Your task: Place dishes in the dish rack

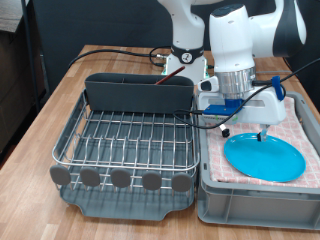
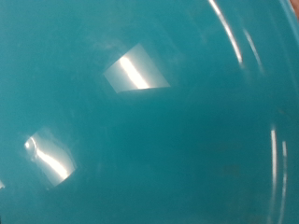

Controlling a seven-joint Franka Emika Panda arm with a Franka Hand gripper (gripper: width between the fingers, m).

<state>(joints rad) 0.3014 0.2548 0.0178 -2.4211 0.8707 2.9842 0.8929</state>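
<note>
Hanging low over the blue plate (image 1: 264,157), the gripper (image 1: 262,133) stood at the plate's far edge, on the exterior view's right. Its fingers were spread wide open, though the arm's white body and a dark cable hid most of them, and nothing showed between them. The plate lay flat on the pink-and-white checked cloth (image 1: 301,130) that lined the light grey bin (image 1: 260,195), at the bin's near right part.

The wrist view was filled with the plate's glossy blue surface (image 2: 149,121), with two bright window-shaped reflections on it and curved highlights along its rim; no fingers showed there.

The dish rack (image 1: 128,140) sat on the exterior view's left, just beside the bin, its silver wire grid over the dark grey tray, the tall grey compartment at the far side and round grey tabs along the near edge. No dishes showed on the grid. Both stood on a wooden table (image 1: 45,110).
</note>
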